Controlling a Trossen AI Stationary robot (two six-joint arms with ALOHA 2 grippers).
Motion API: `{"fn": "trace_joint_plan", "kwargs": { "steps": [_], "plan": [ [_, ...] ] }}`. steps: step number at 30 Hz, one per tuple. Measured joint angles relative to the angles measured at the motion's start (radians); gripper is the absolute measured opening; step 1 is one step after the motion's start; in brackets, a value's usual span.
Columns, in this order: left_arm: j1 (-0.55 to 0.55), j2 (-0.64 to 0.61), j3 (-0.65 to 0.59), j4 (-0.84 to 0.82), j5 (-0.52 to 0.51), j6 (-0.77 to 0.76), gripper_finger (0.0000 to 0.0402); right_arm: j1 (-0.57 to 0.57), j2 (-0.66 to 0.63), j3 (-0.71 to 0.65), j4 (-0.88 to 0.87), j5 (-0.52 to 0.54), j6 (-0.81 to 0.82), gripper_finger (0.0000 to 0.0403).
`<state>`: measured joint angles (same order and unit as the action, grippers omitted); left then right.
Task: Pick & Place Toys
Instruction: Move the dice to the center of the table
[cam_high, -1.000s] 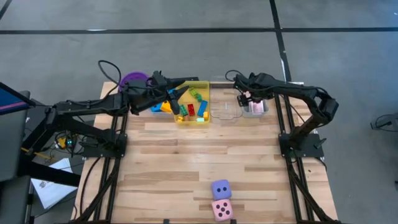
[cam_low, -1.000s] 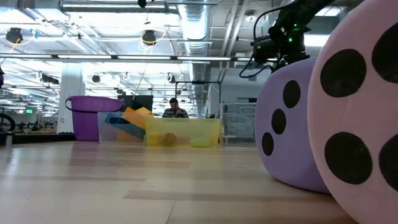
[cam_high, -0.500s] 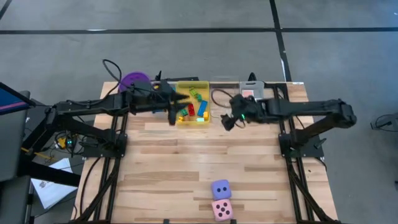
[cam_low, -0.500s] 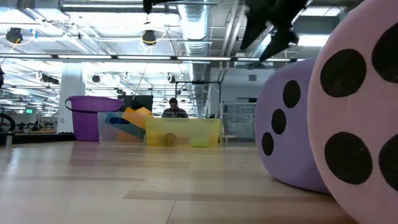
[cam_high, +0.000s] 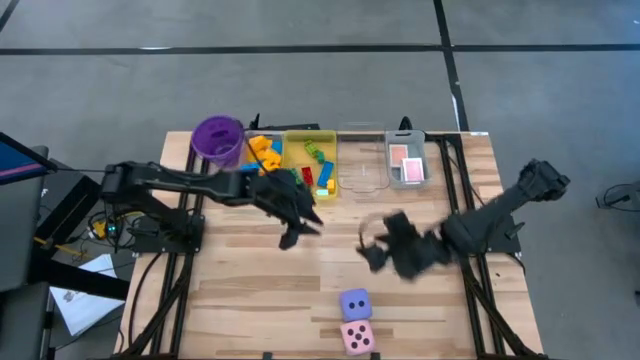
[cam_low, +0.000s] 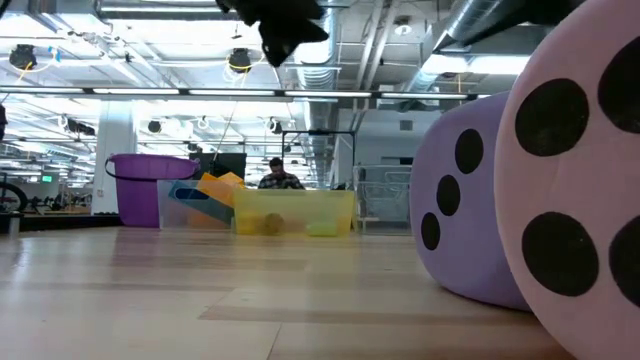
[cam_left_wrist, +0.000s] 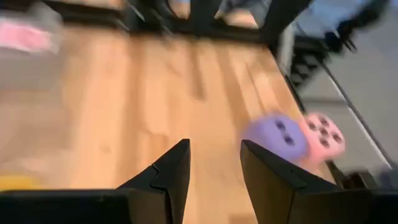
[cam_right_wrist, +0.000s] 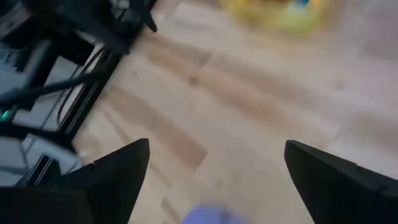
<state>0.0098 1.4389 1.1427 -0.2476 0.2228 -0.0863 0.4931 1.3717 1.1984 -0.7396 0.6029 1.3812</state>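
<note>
Two soft dice sit near the table's front edge, the purple die (cam_high: 355, 303) just behind the pink die (cam_high: 357, 337); both fill the right of the low view (cam_low: 470, 200). Small coloured bricks lie in the yellow tray (cam_high: 322, 135) at the back. Pink-backed cards (cam_high: 404, 157) lie in a grey tray. My left gripper (cam_high: 295, 228) hangs over the table's middle, open by a narrow gap (cam_left_wrist: 214, 171), nothing between its fingers. My right gripper (cam_high: 372, 252) hovers behind the purple die (cam_right_wrist: 211, 214), wide open (cam_right_wrist: 217, 165) and empty.
A purple round cup (cam_high: 217, 138) stands at the far left, with orange bricks (cam_high: 262, 150) beside it. An empty clear tray (cam_high: 362, 172) sits between the yellow tray and the card tray. Bare wood lies between the trays and the dice.
My left gripper has left the yellow tray, coming toward the near edge and down, and has tipped more level. My right gripper has swung from the card tray at the far right across to the table's middle, toward the dice. The dice have stayed put.
</note>
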Motion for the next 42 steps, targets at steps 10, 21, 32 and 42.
{"fn": "trace_joint_plan", "kwargs": {
  "steps": [10, 21, 32, 42],
  "plan": [
    [-0.234, 0.191, 0.000, 0.286, 0.193, -0.277, 0.0077, 0.342, 0.135, -0.001, -0.142, 0.162, 0.376, 0.0337],
    [-0.493, 0.464, 0.122, 0.676, -0.171, -0.740, 0.0001, 0.523, 0.210, -0.001, -0.196, 0.127, 0.269, 0.0315],
    [-0.574, 0.738, 0.348, 0.672, -0.172, -0.782, 0.0000, 0.532, 0.220, -0.002, -0.228, 0.048, 0.280, 0.0314],
    [-0.600, 0.885, 0.492, 0.676, -0.249, -0.705, 0.0000, 0.511, 0.220, -0.002, -0.225, 0.019, 0.295, 0.0314]
  ]
}}
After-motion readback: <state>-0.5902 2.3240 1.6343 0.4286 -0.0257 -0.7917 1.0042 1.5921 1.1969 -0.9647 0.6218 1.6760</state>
